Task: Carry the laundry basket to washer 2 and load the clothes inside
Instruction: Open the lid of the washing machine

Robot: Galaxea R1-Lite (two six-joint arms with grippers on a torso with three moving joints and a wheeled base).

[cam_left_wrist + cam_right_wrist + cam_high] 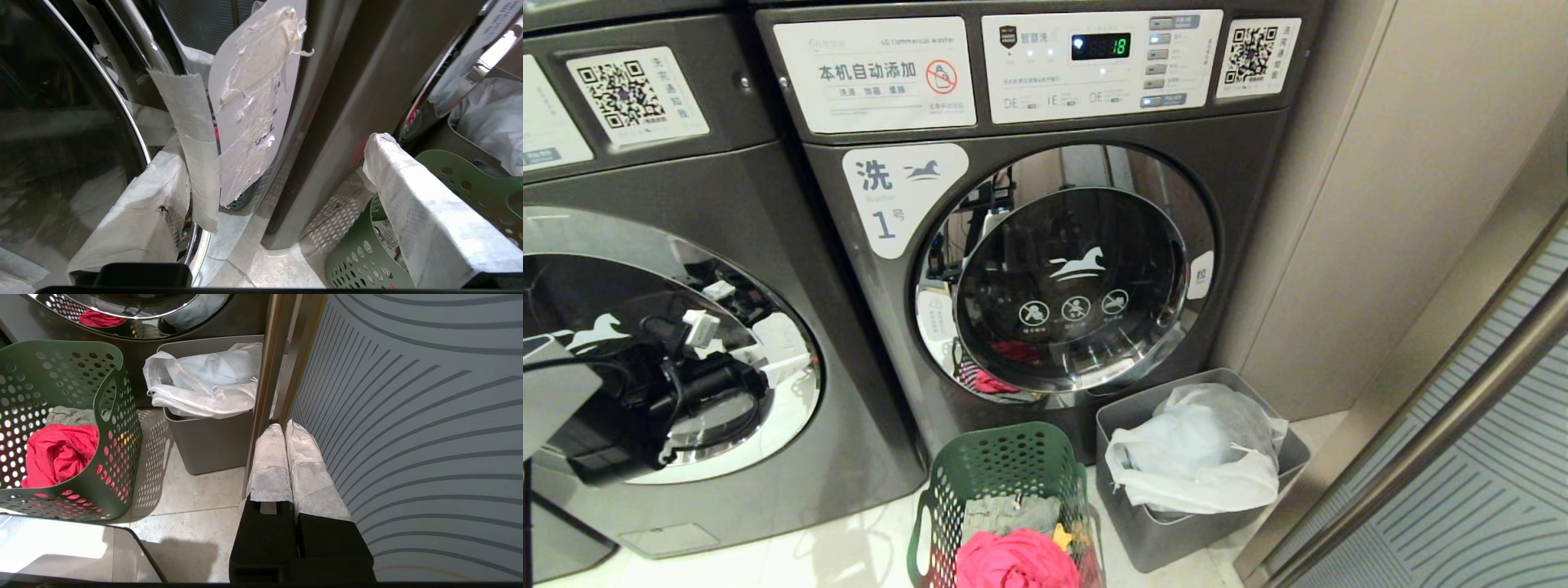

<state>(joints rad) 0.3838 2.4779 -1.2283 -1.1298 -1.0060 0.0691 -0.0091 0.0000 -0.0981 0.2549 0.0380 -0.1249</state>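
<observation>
The basket (1005, 490) stands on the floor (849, 555) before washer 1 (1045, 245), just beside a grey bin (1176, 523), holding the clothes (1017, 559). Washer 2 (645, 327) stands to its left, door closed. The left gripper (282, 171) hangs released at that door's chrome rim. The right gripper (288, 437) is clenched on nothing by the sliding door (408, 416)

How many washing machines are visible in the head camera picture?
2. The washer labelled 1 stands in the middle, door shut, behind the laundry basket. A second washer stands on its left, partly cut off by the picture edge. More may stand beyond the frame.
</observation>
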